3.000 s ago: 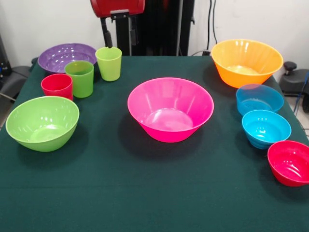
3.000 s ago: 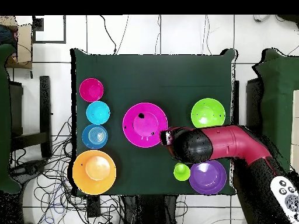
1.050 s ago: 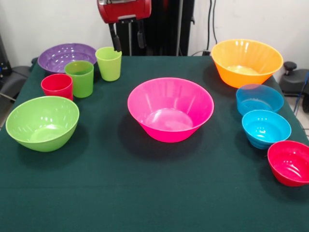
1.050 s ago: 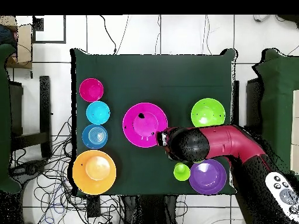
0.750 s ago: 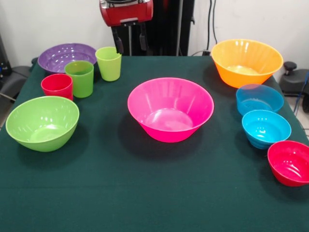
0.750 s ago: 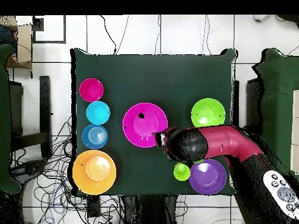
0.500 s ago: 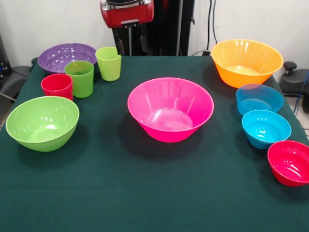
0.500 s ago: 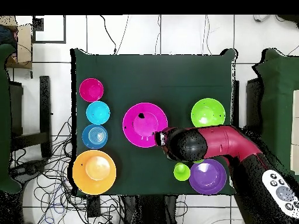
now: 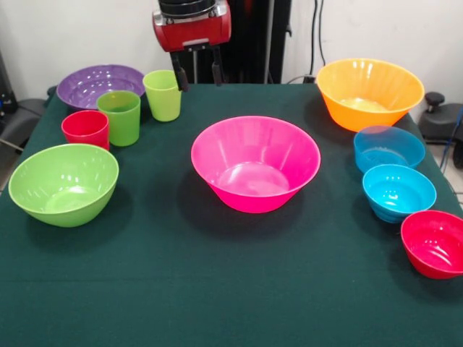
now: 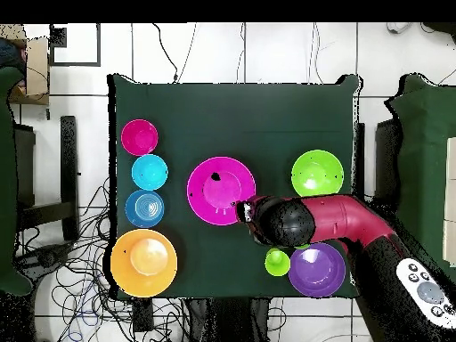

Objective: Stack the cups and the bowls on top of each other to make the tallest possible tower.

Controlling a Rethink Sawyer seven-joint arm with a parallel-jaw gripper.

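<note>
Still unstacked, every bowl, like the pink bowl, sits empty.

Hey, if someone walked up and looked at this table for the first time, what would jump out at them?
Probably the big pink bowl at the middle of the dark green table. Next, the orange bowl at the far right corner, with three small bowls lined up below it. Then the red arm's gripper, open and empty, hanging near the lime-green cup at the far left.
</note>
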